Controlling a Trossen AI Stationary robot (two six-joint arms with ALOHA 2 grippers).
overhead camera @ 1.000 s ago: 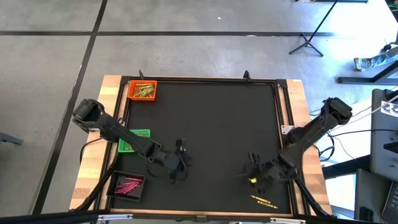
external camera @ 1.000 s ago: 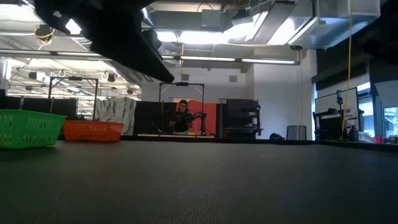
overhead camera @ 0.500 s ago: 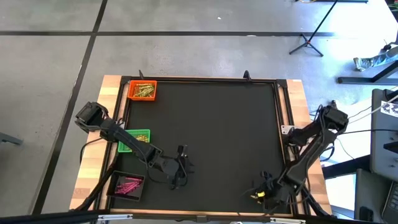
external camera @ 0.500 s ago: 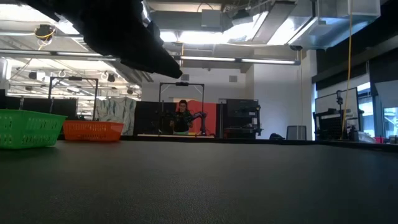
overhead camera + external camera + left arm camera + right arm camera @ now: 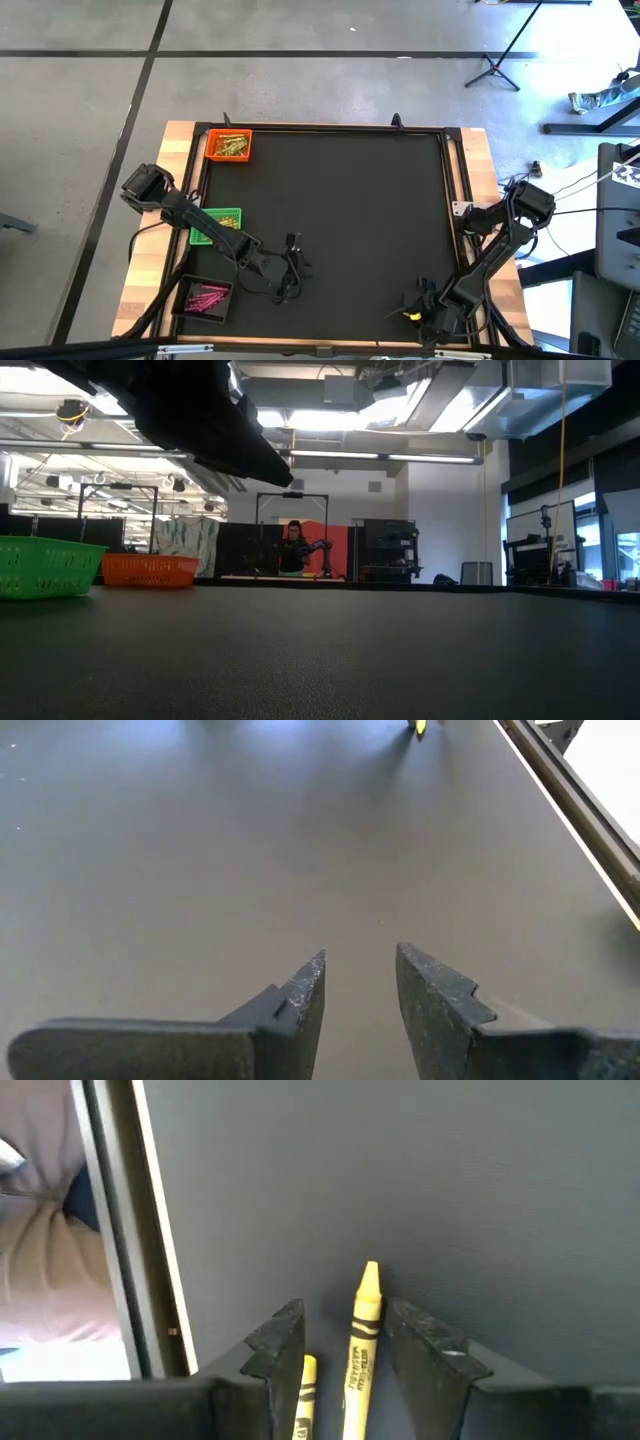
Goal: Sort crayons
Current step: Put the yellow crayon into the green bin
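My right gripper (image 5: pixel 418 312) (image 5: pixel 345 1315) is low over the black mat near the front right corner. It is open, with one yellow crayon (image 5: pixel 362 1330) lying lengthwise between its fingers. A second yellow crayon (image 5: pixel 305 1392) shows partly beside one finger. A yellow bit (image 5: pixel 408 315) shows at the gripper in the high view. My left gripper (image 5: pixel 290 266) (image 5: pixel 360 965) is open and empty over bare mat at the front left. Gold crayons fill the orange tray (image 5: pixel 229 145). Pink crayons lie in the black tray (image 5: pixel 207 297). My right gripper has a finger on each side of the yellow crayon (image 5: pixel 360 1350), which lies along the fingers with its tip pointing away from the wrist. A gap shows on both sides of it. I cannot tell whether either finger touches it.
A green tray (image 5: pixel 215 225) stands at the left edge between the orange and black trays, under the left arm. The mat's raised metal frame (image 5: pixel 150 1230) runs close beside my right gripper. A person (image 5: pixel 293 548) sits far off in the room behind.
My right gripper has gone toward the table's near edge and now stands over the spot where the yellow crayons lay by the front right corner.
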